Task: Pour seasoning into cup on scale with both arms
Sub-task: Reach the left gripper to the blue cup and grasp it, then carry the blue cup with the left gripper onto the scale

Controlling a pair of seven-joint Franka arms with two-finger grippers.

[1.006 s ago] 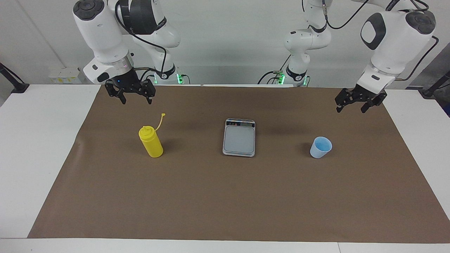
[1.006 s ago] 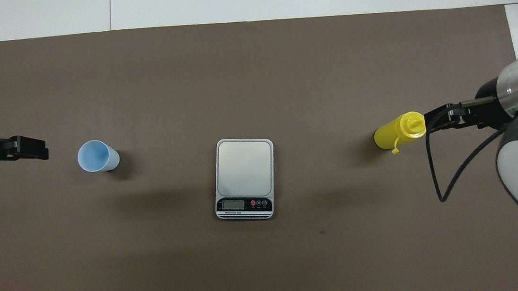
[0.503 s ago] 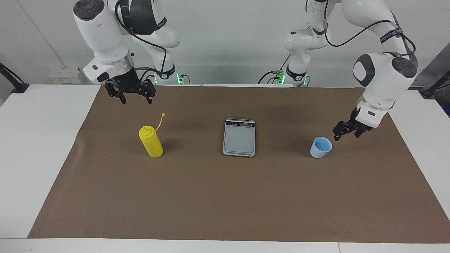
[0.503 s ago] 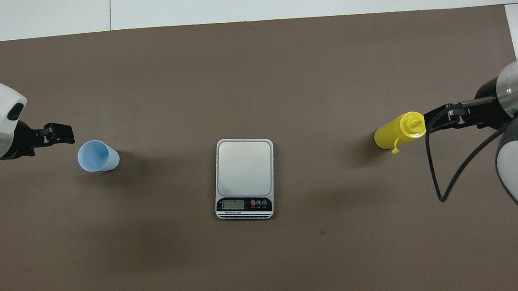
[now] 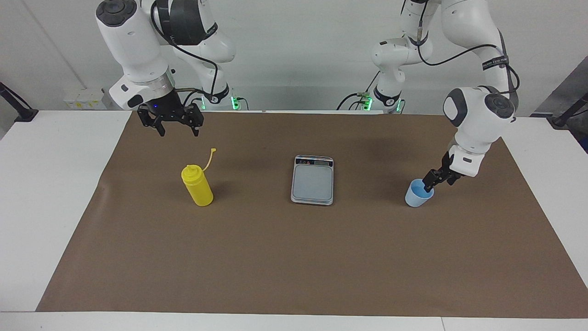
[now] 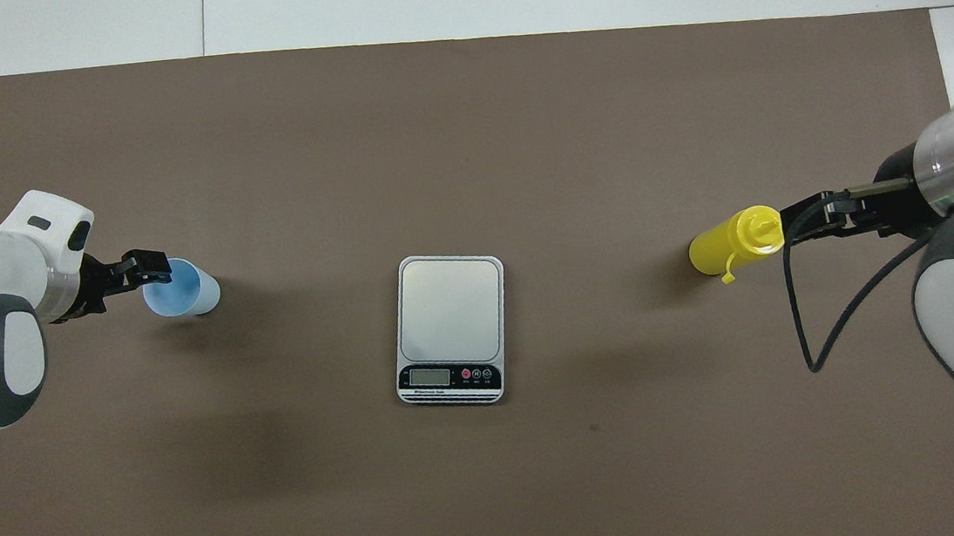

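The scale [image 5: 312, 180] lies flat in the middle of the brown mat [image 5: 294, 257], its display strip on the edge nearest the robots and its plate bare. The seasoning bottle [image 5: 197, 185] stands upright toward the right arm's end of the table, its cap strap sticking up. The cup [image 5: 418, 193] stands upright toward the left arm's end, well apart from the scale. The left gripper [image 5: 436, 180] is down at the cup's rim with its fingers spread; one fingertip seems to dip just inside the rim, though I cannot tell whether it touches. The right gripper [image 5: 176, 130] hangs in the air, fingers spread, over the mat near the bottle.
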